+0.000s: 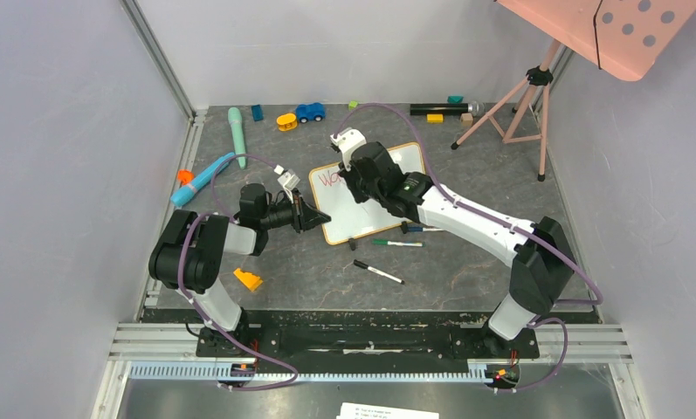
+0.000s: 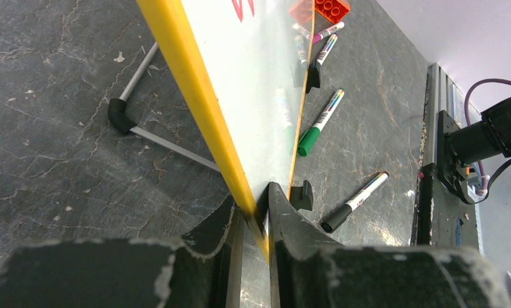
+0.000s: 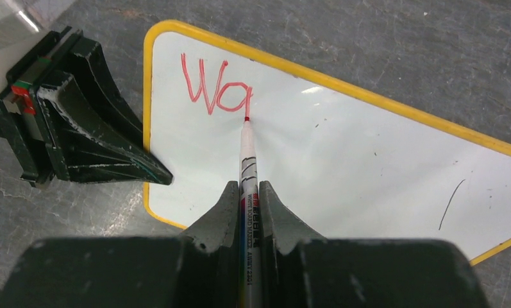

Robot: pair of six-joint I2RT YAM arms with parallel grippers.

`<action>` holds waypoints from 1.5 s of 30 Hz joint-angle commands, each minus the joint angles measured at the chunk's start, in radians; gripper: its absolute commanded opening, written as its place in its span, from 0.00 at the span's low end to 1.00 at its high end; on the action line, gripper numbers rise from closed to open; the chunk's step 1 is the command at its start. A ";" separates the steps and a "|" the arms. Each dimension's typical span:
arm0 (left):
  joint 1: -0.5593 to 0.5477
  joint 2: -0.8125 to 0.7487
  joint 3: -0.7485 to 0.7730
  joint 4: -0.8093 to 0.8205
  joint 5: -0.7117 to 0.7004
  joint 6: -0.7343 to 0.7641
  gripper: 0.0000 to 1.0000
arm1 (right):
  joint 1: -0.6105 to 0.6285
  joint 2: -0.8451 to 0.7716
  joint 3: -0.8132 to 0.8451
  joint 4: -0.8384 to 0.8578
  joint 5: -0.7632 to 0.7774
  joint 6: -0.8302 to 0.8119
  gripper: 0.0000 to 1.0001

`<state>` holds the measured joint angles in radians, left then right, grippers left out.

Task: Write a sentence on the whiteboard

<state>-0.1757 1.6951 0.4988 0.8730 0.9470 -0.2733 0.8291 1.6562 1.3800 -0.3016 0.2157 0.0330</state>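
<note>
Arching over whiteboard (image 1: 366, 223), right gripper (image 3: 246, 190) with marker (image 3: 247, 151) (left gripper (image 2: 255, 203) edge-clamped)

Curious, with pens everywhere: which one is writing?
The red marker clamped in the right gripper, tip on the whiteboard; the green-capped marker and black-capped marker lie loose.

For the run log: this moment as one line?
left claw: clamps board edge | right claw: holds marker, tip on board | text: Wa
</note>
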 commanded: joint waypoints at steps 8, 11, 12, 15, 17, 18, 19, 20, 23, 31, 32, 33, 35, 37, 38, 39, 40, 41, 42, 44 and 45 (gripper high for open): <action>0.007 0.005 0.014 0.014 -0.057 0.051 0.09 | -0.012 -0.046 -0.015 0.006 0.007 0.012 0.00; 0.007 0.003 0.013 0.014 -0.057 0.052 0.08 | -0.015 -0.065 0.006 0.021 -0.052 0.010 0.00; 0.007 0.003 0.013 0.014 -0.056 0.051 0.09 | -0.015 -0.071 0.010 0.027 -0.065 0.010 0.00; 0.007 0.003 0.013 0.014 -0.057 0.051 0.09 | -0.020 -0.091 0.021 0.044 -0.082 0.007 0.00; 0.007 0.004 0.013 0.014 -0.057 0.051 0.09 | -0.030 -0.095 0.032 0.044 -0.093 0.008 0.00; 0.007 0.003 0.013 0.014 -0.056 0.051 0.09 | -0.034 -0.098 0.035 0.044 -0.098 0.011 0.00; 0.007 0.003 0.013 0.014 -0.057 0.051 0.09 | -0.037 -0.097 0.037 0.045 -0.099 0.013 0.00; 0.007 0.003 0.014 0.014 -0.057 0.051 0.08 | -0.043 -0.097 0.037 0.043 -0.099 0.015 0.00; 0.007 0.003 0.013 0.014 -0.057 0.051 0.09 | -0.053 -0.089 0.039 0.036 -0.089 0.018 0.00; 0.007 0.005 0.014 0.014 -0.057 0.051 0.09 | -0.061 -0.058 0.056 0.027 -0.078 0.005 0.00; 0.007 0.005 0.015 0.014 -0.057 0.051 0.09 | -0.062 -0.056 0.059 0.026 -0.079 0.002 0.00; 0.007 0.005 0.014 0.014 -0.057 0.051 0.09 | -0.062 -0.053 0.063 0.026 -0.078 0.002 0.00; 0.007 0.005 0.015 0.014 -0.057 0.051 0.09 | -0.064 -0.046 0.068 0.026 -0.083 -0.001 0.00; 0.007 0.005 0.014 0.014 -0.056 0.051 0.09 | -0.063 -0.041 0.073 0.026 -0.088 -0.001 0.00; 0.007 0.005 0.015 0.014 -0.057 0.051 0.09 | -0.064 -0.038 0.073 0.026 -0.089 -0.001 0.00; 0.007 0.006 0.014 0.014 -0.057 0.051 0.08 | -0.064 -0.035 0.074 0.025 -0.091 -0.001 0.00; 0.007 0.005 0.014 0.014 -0.057 0.051 0.09 | -0.064 -0.033 0.074 0.025 -0.092 -0.001 0.00; 0.007 0.005 0.014 0.014 -0.057 0.051 0.08 | -0.064 -0.031 0.076 0.023 -0.094 -0.001 0.00; 0.007 0.005 0.014 0.014 -0.056 0.051 0.09 | -0.064 -0.030 0.075 0.022 -0.096 0.000 0.00; 0.008 0.005 0.015 0.014 -0.057 0.051 0.09 | -0.064 -0.031 0.073 0.021 -0.097 -0.001 0.00; 0.007 0.005 0.015 0.014 -0.057 0.051 0.09 | -0.064 -0.031 0.073 0.019 -0.097 -0.001 0.00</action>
<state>-0.1757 1.6951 0.4988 0.8772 0.9531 -0.2733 0.7681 1.6199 1.4120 -0.3027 0.1284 0.0402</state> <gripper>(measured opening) 0.221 0.120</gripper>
